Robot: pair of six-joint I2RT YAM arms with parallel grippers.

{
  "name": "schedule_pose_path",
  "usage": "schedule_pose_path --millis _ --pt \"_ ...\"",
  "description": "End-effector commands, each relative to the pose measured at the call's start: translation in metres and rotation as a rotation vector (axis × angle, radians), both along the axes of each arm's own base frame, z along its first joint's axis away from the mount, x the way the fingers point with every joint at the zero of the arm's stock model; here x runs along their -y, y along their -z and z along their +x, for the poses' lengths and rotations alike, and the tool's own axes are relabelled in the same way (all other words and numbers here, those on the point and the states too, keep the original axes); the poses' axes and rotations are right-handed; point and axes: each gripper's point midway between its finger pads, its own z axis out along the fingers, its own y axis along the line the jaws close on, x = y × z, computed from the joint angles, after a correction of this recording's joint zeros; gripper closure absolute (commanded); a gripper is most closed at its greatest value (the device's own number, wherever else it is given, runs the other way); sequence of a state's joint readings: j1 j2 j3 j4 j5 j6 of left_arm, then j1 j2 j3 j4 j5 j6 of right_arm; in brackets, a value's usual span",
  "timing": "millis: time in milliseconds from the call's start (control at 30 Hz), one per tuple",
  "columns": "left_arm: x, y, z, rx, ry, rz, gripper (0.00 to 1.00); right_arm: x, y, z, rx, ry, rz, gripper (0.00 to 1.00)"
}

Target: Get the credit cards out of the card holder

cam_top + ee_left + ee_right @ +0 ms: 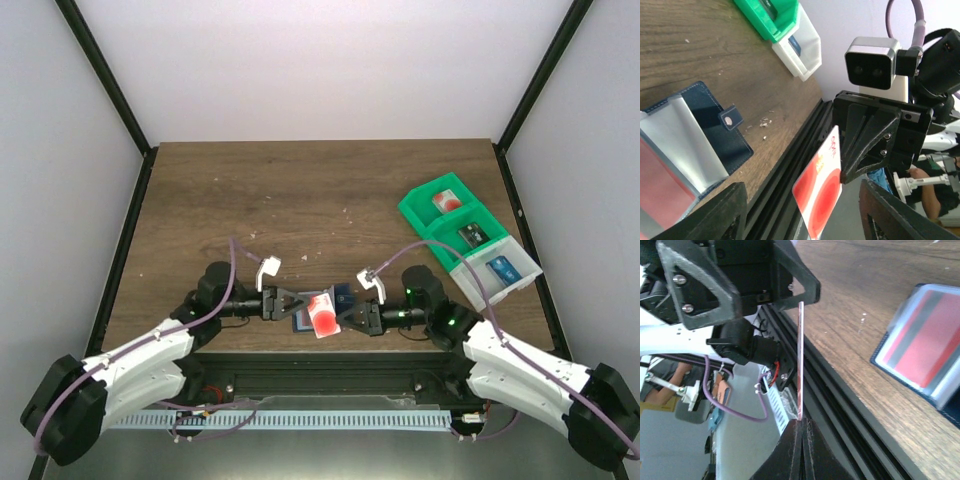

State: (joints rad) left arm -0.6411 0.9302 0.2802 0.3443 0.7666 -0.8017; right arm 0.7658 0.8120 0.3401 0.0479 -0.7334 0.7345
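Note:
The card holder [340, 296] is a navy wallet lying open near the table's front edge, between my two grippers. It shows in the left wrist view [710, 125] with pale inner panels and a red-pink card [660, 185] still in a pocket. It also shows in the right wrist view [920, 355]. My right gripper [352, 318] is shut on a red and white credit card [323, 314] and holds it upright above the table's front rail. That card shows face-on in the left wrist view [819, 192] and edge-on in the right wrist view [800, 360]. My left gripper [284, 303] is open and empty, facing the card.
Two green bins [447, 205] and a white bin [497, 268] stand in a row at the right, holding a red, a dark and a blue card. The black front rail [785, 165] runs right below both grippers.

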Motion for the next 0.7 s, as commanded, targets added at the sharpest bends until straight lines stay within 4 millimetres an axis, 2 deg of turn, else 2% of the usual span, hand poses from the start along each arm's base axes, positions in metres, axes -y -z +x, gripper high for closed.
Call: schedule_pose_path --millis 0,67,267,333,467,600,667 --pt "0.002 -0.009 -0.010 0.013 0.056 -0.066 0.48 -0.006 -0.023 -0.010 0.009 -0.087 0.094 1.00" --pt "0.001 -0.009 -0.013 0.004 0.058 -0.085 0.59 -0.007 -0.021 -0.010 0.000 -0.091 0.088 0.99" --pt "0.001 -0.016 -0.018 0.012 0.078 -0.119 1.00 -0.009 -0.025 -0.007 -0.005 -0.083 0.090 0.99" --pt "0.000 -0.019 -0.017 0.018 0.068 -0.133 1.00 -0.009 -0.026 -0.003 -0.010 -0.058 0.083 0.97" --pt "-0.003 -0.026 -0.007 0.022 -0.006 -0.150 1.00 -0.004 -0.018 0.014 -0.074 0.091 0.088 0.70" --pt "-0.007 -0.035 0.011 0.020 -0.119 -0.185 1.00 0.001 -0.022 0.020 -0.190 0.189 0.221 0.55" --pt "-0.010 -0.039 0.019 0.011 -0.171 -0.205 1.00 0.003 -0.026 0.023 -0.219 0.223 0.265 0.51"
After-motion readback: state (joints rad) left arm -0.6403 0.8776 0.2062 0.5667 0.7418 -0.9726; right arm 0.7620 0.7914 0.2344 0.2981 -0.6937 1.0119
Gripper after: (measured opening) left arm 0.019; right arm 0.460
